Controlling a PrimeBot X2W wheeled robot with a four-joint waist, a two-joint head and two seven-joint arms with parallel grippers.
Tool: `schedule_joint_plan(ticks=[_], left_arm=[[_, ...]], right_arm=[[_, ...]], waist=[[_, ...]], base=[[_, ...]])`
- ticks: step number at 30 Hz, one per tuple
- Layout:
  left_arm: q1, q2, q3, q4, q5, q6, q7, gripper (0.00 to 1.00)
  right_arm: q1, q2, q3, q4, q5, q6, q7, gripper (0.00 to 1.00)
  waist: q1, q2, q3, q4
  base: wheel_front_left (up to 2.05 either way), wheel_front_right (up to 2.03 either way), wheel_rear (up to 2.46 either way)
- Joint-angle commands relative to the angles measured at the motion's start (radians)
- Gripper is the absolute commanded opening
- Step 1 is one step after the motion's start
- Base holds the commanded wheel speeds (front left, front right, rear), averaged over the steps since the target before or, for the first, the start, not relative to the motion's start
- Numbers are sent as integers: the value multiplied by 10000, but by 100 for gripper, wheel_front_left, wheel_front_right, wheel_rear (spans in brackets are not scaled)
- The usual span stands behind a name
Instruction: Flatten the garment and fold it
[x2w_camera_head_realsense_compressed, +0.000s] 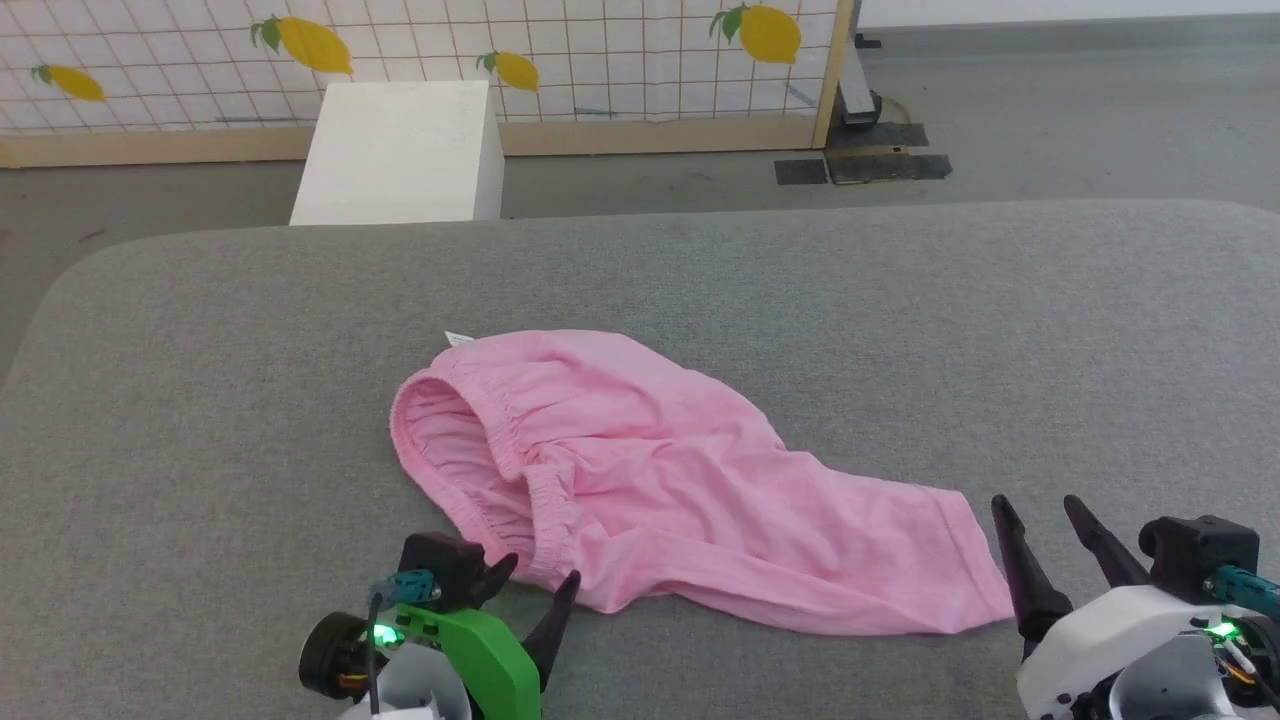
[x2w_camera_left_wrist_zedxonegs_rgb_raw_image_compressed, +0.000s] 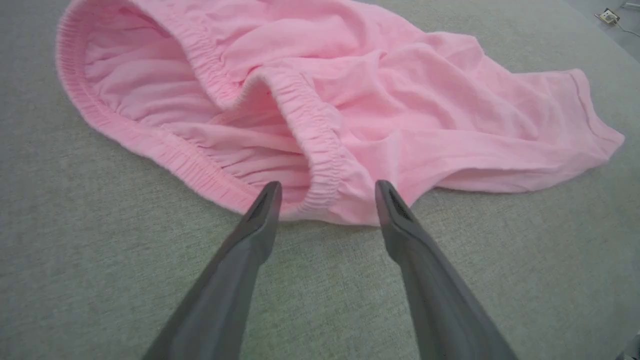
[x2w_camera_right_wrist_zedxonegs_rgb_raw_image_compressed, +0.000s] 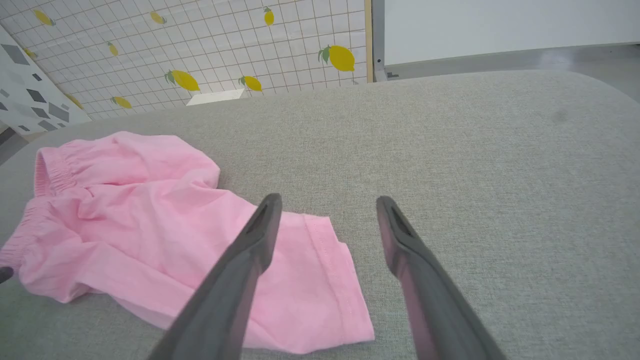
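Here the left hand (x2w_camera_head_realsense_compressed: 542, 568) sits low at 7 o'clock and the right hand (x2w_camera_head_realsense_compressed: 1033, 502) at 5 o'clock, both pointing toward 12 with fingers spread apart, gripping nothing. The garment (x2w_camera_head_realsense_compressed: 640, 460) lies rumpled mid-surface, its waistband opening toward 9 o'clock, with a waistband fold just ahead of the left hand's tips and a leg hem just beside the right hand. The grey surface (x2w_camera_head_realsense_compressed: 900, 330) ends toward 12 o'clock, where a white box (x2w_camera_head_realsense_compressed: 400, 150) stands before a lemon-printed panel (x2w_camera_head_realsense_compressed: 620, 60).
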Motion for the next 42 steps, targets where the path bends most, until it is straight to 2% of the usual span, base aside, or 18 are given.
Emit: schedule_joint_plan(ticks=[1, 4, 5, 7, 8, 9, 14, 17, 19, 23, 28, 33, 35, 36, 37, 42], left_arm=[[4, 43, -22, 16, -21, -7, 95, 100], [-86, -14, -53, 250, -141, 56, 435, 100], [-112, -40, -79, 321, -192, 78, 592, 97], [-157, -82, -76, 351, -260, 112, 696, 40], [-170, -94, -55, 340, -273, 135, 673, 18], [-175, -100, -35, 326, -278, 165, 641, 0], [53, -94, 194, 292, -418, 490, 547, 0], [364, -93, 591, 144, -553, 914, 203, 0], [851, -113, 1095, -172, -757, 1366, -347, 0], [931, -89, 1061, -324, -790, 1323, -400, 0], [739, -181, 941, -335, -777, 1264, -387, 0], [632, -250, 889, -264, -779, 1253, -449, 0], [622, -259, 883, -239, -791, 1249, -469, 0], [618, -262, 883, -224, -801, 1248, -482, 0], [619, -260, 883, -210, -813, 1242, -495, 0], [639, -231, 863, -332, -945, 1051, -564, 0]], right_arm=[[88, 3, 46, -2, 102, -15, -22, 100], [53, 3, 144, 66, 120, -15, -33, 100], [45, 3, 154, 83, 136, -15, -32, 100], [32, 3, 156, 101, 140, -15, -34, 100], [33, 3, 148, 106, 147, -15, -36, 100], [46, 3, 136, 109, 151, -15, -28, 100], [240, 3, 165, 286, 118, -15, 422, 100], [428, 3, 220, 406, 144, -15, 981, 100], [498, 3, 38, 625, 110, -15, 1425, 100], [155, 3, -251, 1106, 62, -15, 1513, 100], [-437, 3, -254, 1944, -11, -15, 2194, 100], [-689, 3, 133, 2640, -282, -15, 3541, 100], [-701, 3, 213, 2660, -276, -15, 3946, 38], [-711, 3, 224, 2590, -229, -15, 4010, 14], [-706, 3, 238, 2514, -215, -15, 4033, 0], [-543, 3, 219, 1925, 20, -15, 3994, 0]], waist=[[0, 0, 48, -87], [0, 0, 102, -253], [0, 0, 119, -315], [0, 0, 140, -432], [0, 0, 150, -474], [0, 0, 158, -516], [0, 0, 144, -650], [0, 0, 122, -666], [0, 0, 187, -514], [0, 0, 356, -302], [0, 0, 562, -40], [0, 0, 650, 112], [0, 0, 646, 140], [0, 0, 633, 149], [0, 0, 611, 148], [0, 0, 341, 73]], base=[[0, 0, 0], [0, 0, 0], [0, 0, 0], [0, 0, 0], [0, 0, 0], [0, 0, 0], [0, 0, 0], [0, 0, 0], [0, 0, 0], [0, 0, 0], [0, 0, 0], [0, 0, 0], [0, 0, 0], [0, 0, 0], [0, 0, 0], [0, 0, 0]])
